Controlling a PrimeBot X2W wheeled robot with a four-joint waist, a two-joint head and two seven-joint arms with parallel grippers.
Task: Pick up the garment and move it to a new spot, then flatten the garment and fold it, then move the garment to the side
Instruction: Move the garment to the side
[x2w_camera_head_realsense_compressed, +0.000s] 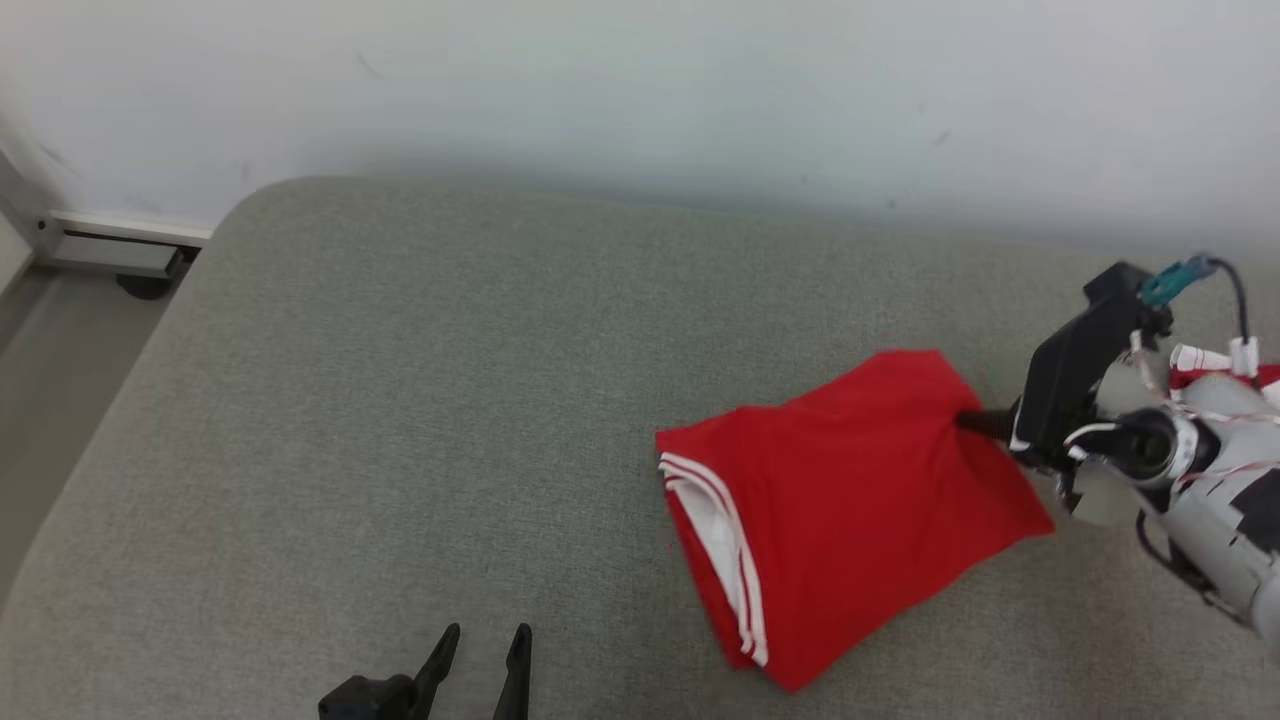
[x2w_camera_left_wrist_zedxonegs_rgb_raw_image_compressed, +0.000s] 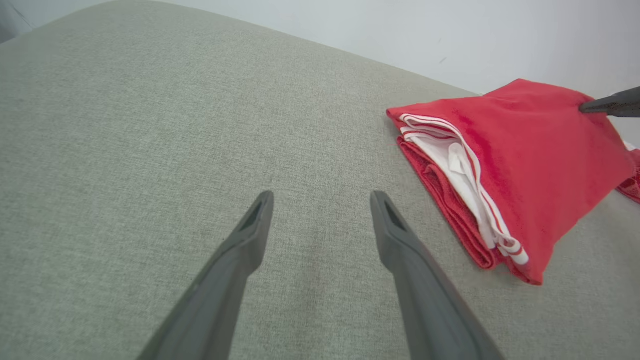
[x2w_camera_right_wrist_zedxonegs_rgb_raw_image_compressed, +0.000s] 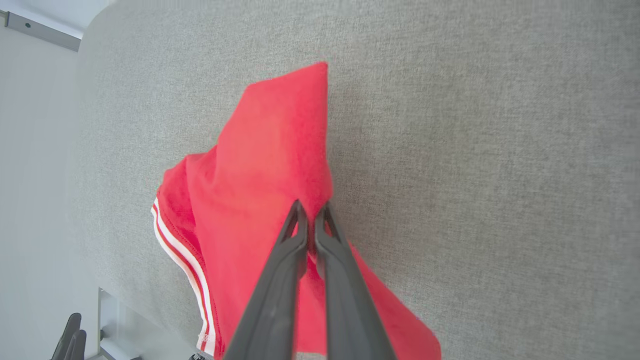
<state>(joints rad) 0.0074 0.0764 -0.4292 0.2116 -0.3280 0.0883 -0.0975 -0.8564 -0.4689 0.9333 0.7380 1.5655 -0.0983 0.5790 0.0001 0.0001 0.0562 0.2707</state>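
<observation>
The garment is a folded red piece with white stripes along its edge, lying on the right half of the grey cushion. My right gripper comes in from the right and is shut on the garment's far right edge. In the right wrist view the two fingers pinch the red cloth at its rim, and the gripper sits closed there. My left gripper stands open near the front edge, to the left of the garment. The left wrist view has the left gripper empty over bare cushion, with the garment at the right.
A pale wall runs behind the cushion. At the far left, a white baseboard bracket and grey floor lie beyond the cushion's rounded corner. More red and white cloth shows behind my right wrist.
</observation>
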